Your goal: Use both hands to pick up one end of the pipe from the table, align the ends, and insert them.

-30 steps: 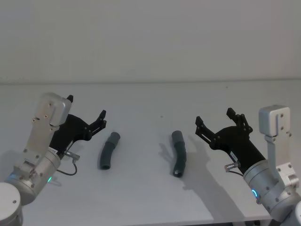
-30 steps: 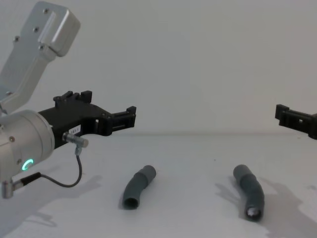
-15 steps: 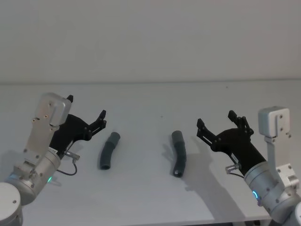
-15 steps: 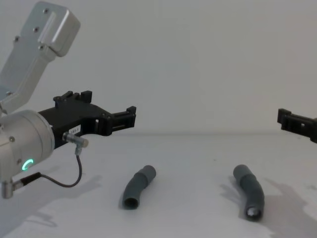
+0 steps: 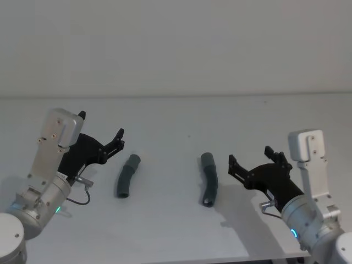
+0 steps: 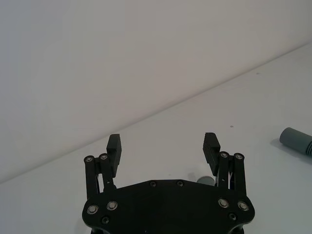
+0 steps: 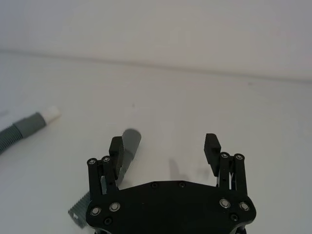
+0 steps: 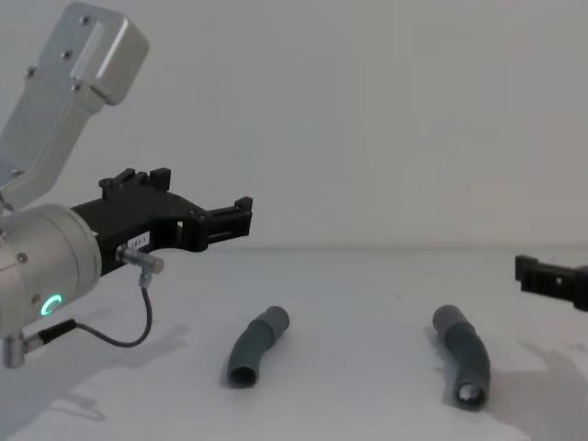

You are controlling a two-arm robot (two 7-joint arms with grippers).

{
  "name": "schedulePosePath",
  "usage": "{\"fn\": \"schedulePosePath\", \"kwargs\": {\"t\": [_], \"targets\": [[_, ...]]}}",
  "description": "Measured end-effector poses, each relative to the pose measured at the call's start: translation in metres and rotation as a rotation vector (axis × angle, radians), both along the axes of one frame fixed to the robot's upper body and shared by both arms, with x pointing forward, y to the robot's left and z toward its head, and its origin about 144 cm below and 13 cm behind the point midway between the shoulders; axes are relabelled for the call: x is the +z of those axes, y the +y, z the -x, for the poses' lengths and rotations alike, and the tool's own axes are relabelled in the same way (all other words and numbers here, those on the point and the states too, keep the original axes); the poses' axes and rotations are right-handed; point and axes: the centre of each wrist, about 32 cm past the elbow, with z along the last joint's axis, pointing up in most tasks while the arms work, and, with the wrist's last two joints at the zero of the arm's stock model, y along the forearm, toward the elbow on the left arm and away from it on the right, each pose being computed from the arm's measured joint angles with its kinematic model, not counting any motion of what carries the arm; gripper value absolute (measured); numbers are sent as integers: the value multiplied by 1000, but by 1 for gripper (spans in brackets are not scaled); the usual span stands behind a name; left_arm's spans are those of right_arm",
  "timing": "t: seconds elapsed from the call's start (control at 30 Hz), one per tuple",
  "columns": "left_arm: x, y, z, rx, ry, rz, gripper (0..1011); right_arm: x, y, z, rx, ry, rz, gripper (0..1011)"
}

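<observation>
Two dark grey bent pipe pieces lie apart on the white table [image 5: 176, 115]. The left piece [image 5: 126, 176] [image 8: 256, 346] rests below and just right of my open left gripper [image 5: 101, 125] [image 8: 204, 191], which hovers above the table. In the left wrist view that gripper [image 6: 162, 144] is empty, with a grey end [image 6: 296, 141] at the edge. My right gripper [image 5: 249, 154] [image 7: 164, 144] is open, low, just right of the right piece [image 5: 209, 180] [image 8: 462, 355] [image 7: 129, 142]. One right finger partly hides this piece. The far piece [image 7: 22, 129] shows a whitish tip [image 7: 51, 113].
A plain light wall [image 5: 176, 44] rises behind the table's far edge. Bare table surface lies between the two pieces. The table's front edge [image 5: 181, 258] runs close below the arms.
My right gripper has dropped lower, staying open beside the right piece. The left arm and both pipe pieces have not moved.
</observation>
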Motion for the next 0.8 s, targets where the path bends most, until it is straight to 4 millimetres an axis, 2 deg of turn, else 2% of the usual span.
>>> {"fn": "schedulePosePath", "kwargs": {"t": [0.33,0.8], "targets": [[0,0,0,0,0,0,1002,4,12,-5,12,101,31,1003],[0,0,0,0,0,0,1001,8,24,-11,65,153,66,1003]]}}
